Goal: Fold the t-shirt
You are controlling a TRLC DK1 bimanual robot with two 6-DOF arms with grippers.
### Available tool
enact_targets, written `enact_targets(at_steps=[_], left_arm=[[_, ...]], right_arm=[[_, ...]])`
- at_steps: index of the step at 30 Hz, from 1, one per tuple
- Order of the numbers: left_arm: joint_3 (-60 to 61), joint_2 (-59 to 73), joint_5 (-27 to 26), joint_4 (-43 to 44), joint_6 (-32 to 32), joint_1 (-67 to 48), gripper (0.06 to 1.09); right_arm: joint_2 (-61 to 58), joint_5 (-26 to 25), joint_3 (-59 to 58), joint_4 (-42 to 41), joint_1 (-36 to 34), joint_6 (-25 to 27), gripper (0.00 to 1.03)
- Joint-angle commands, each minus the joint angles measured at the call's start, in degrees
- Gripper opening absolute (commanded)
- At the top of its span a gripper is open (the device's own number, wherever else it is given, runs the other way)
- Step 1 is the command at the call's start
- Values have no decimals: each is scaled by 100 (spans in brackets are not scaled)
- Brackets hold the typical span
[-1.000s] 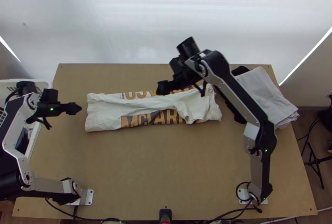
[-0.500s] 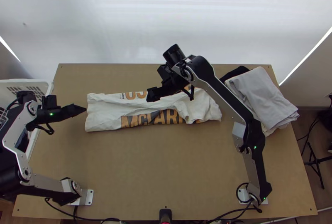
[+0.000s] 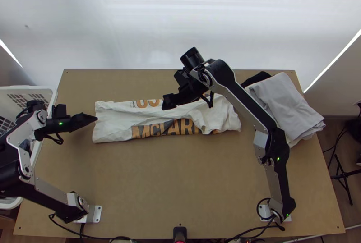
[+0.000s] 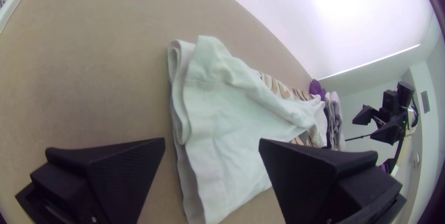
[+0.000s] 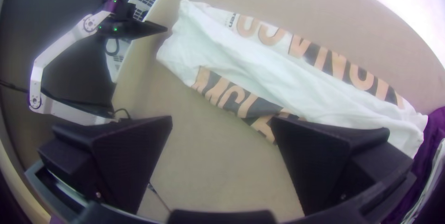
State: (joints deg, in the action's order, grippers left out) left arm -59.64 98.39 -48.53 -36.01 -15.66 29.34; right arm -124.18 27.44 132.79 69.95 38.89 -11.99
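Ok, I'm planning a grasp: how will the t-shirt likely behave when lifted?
The t-shirt will probably hang limp, given its soft creases. Lifted at one end, its long, narrow fold may come undone, since the layers look loose. Thin-looking edges suggest little weight.

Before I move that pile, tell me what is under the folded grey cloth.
A black cloth pokes out from under the grey cloth at its far-left corner. How far it reaches beneath, and whether anything else lies there, is covered.
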Motion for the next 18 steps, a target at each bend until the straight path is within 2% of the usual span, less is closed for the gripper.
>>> enact_targets(at_steps=[1, 8, 15, 16, 18], left_arm=[[-74, 436, 186, 235, -95, -166, 104], [-145, 594, 432, 375, -86, -561, 104], [-294, 673, 424, 358, 125, -807, 103], [-294, 673, 424, 358, 160, -869, 102], [-277, 638, 406, 367, 318, -930, 81]], right_arm=[[8, -2, -25, 10, -5, 4, 99], [25, -11, -25, 10, 22, 4, 99], [87, -11, -78, 10, 22, 12, 99], [87, -11, -78, 10, 22, 12, 99], [96, -11, -78, 10, 22, 21, 99]])
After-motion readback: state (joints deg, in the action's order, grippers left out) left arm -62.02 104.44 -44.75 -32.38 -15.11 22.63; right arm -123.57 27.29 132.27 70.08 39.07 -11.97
